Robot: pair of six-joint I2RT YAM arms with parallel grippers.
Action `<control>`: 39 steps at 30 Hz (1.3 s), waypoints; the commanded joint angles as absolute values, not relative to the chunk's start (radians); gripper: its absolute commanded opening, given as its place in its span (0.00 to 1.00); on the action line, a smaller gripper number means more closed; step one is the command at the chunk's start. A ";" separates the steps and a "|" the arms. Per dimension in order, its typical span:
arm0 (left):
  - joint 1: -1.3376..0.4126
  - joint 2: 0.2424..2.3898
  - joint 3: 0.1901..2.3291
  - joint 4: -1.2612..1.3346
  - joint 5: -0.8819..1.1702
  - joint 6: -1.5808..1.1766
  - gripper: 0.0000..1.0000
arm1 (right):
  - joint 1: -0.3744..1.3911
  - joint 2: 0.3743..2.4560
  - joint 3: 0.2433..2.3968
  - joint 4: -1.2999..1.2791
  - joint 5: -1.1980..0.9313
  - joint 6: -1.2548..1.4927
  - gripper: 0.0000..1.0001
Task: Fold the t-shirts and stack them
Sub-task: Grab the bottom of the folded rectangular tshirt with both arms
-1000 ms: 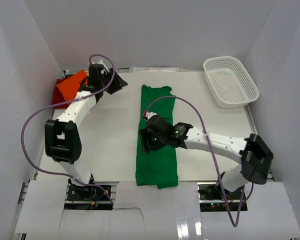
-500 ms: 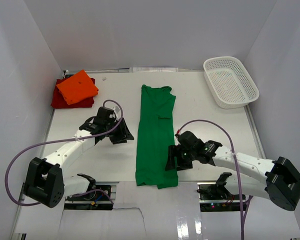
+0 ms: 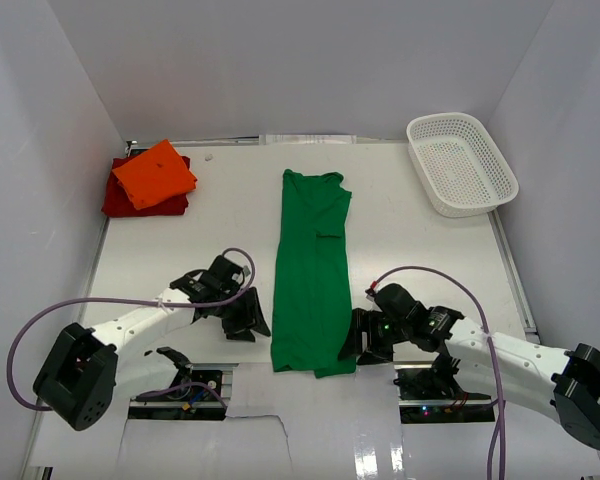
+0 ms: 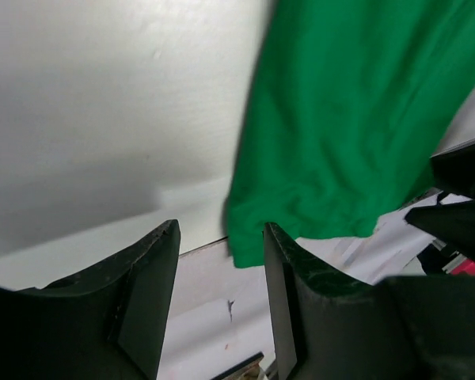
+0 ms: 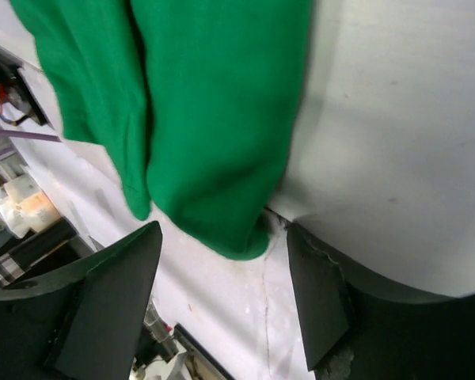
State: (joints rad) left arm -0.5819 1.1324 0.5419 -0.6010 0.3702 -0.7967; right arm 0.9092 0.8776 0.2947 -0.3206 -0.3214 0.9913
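Left pincer (image 3: 252, 325) and right pincer (image 3: 352, 345), jaws apart and gripping nothing, flank the near hem of the green t-shirt (image 3: 312, 270). It lies between them on the desk (image 3: 410, 250) as a narrow strip running near-to-far, collar away. Far beyond the left pincer, the orange t-shirt (image 3: 155, 174) sits folded on the dark red t-shirt (image 3: 120, 203). Far beyond the right stands the white basket (image 3: 435, 195), its mesh floor showing.

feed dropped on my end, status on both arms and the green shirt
Left end effector open at green t-shirt near-left corner; right end effector open at near-right corner. Neither gripping. Shirt flat in a long strip, nothing blocking.
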 commanded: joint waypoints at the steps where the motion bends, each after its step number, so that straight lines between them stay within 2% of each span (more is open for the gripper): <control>1: -0.609 1.072 0.467 -0.553 0.413 -0.874 0.57 | 0.907 0.868 0.249 -0.244 -0.351 1.037 0.70; 4: -0.627 1.009 0.364 -0.455 0.442 -0.929 0.57 | 0.908 0.871 0.209 -0.203 -0.359 1.043 0.67; 14: -0.701 0.962 0.291 -0.371 0.465 -0.986 0.57 | 0.910 0.887 0.173 -0.133 -0.382 1.051 0.36; 25: -0.850 1.060 0.270 -0.347 0.437 -1.071 0.56 | 0.908 0.884 0.184 -0.150 -0.373 1.043 0.33; 29: -0.873 1.075 0.244 -0.344 0.413 -1.088 0.55 | 0.908 0.881 0.184 -0.149 -0.371 1.042 0.27; 33: -0.885 1.065 0.210 -0.318 0.368 -1.123 0.44 | 0.908 0.879 0.183 -0.147 -0.370 1.043 0.23; 39: -0.919 1.078 0.164 -0.295 0.362 -1.147 0.43 | 0.908 0.877 0.184 -0.144 -0.373 1.046 0.18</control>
State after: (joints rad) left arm -0.8837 1.0409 0.2337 -0.2012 0.4305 -1.1473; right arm 0.9035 0.8795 0.1867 -0.1558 -0.3759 1.0447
